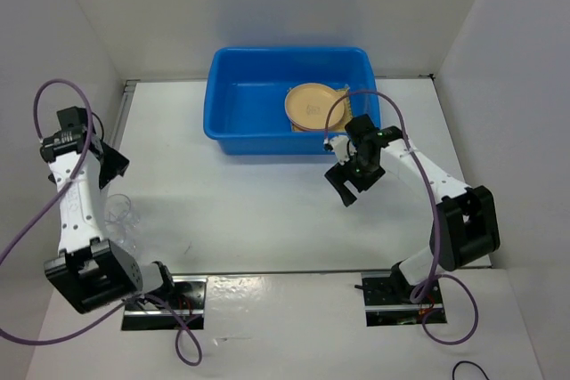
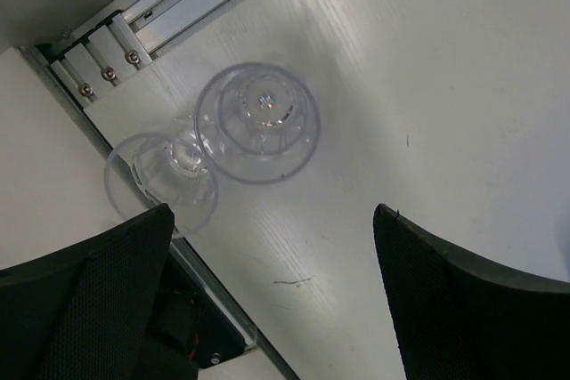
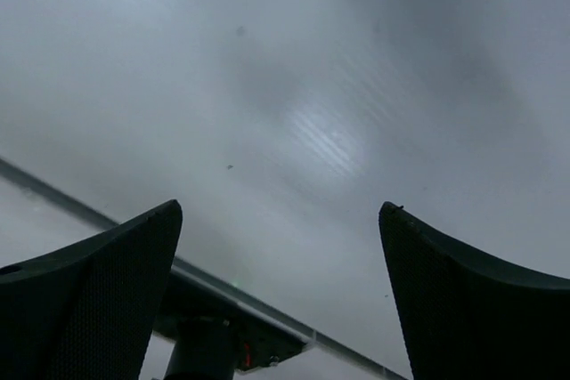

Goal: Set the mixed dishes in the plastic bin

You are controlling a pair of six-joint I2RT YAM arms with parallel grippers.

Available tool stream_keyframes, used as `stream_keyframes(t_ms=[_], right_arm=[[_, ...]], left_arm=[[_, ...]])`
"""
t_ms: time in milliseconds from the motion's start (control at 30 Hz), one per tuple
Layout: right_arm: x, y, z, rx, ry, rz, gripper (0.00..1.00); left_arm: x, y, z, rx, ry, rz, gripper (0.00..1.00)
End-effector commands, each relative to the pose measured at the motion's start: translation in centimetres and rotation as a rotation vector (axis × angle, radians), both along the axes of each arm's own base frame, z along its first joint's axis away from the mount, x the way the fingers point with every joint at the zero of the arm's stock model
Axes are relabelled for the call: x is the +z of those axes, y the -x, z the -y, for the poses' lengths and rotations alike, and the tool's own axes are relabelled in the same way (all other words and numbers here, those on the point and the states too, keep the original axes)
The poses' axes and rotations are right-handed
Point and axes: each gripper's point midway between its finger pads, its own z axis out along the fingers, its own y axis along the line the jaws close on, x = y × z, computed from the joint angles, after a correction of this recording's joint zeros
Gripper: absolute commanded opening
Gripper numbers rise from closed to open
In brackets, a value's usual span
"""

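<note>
left claw (image 2: 273, 220): jaws wide, nothing between them. It hangs over the table (image 2: 445, 86), with both fingers (image 2: 89, 300) at the bottom corners of the wrist view.
left claw, top view (image 1: 107, 165): at the far left side of the table, well apart from the blue bin (image 1: 267, 51).
clear cup (image 2: 258, 122): on the table just ahead of my left fingers, seen end-on as concentric rings. Can't tell whether it is rim-up or rim-down.
second clear cup (image 2: 160, 175): beside the first one on its left; the outlines overlap in view, so touching or nearly so. It sits close to the aluminium rail (image 2: 178, 6) at the table edge.
cups, top view: faint clear blob (image 1: 120, 215) beside my left arm, outside the bin.
right claw (image 3: 280, 211): jaws wide and empty, only blurred table surface between the fingers (image 3: 98, 300).
right claw, top view (image 1: 352, 182): just in front of the bin's near right corner, outside it.
yellow-tan plate (image 1: 310, 106): inside the bin, in its right half, lying flat.
mat (image 1: 340, 92): a tan edge shows past the plate's rim, apparently under it. Too small to confirm the weave.
purple cable (image 1: 334, 113): my right arm's cable loops over the bin's right end.
</note>
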Motion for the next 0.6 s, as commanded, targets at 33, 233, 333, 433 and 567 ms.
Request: stream_keyframes(t_ms=[33,233,333,433,567], right_arm=[[2.7,-6.5,2.2,-0.141,0.041,0.322,0.94],[0.8,-7.3,5.5,-0.200,0.216,0.385,0.86],[-0.1,-7.0,6.2,-0.211,0.234,0.377,0.86],[-0.5,-6.7,6.5,-0.240,0.232,0.364,0.84],[-0.8,-6.5,6.2,-0.255,0.217,0.357,0.83]], left_arm=[[-3.6,-0.9,-3.6,0.045,0.101,0.006,0.98],[-6.5,-1.0,-6.2,0.059,0.172,-0.014,0.97],[-8.0,-1.1,-6.6,0.071,0.183,-0.027,0.94],[-9.9,-0.5,-6.5,0.084,0.219,-0.071,0.80],[-11.4,0.4,-6.4,0.101,0.233,-0.103,0.67]])
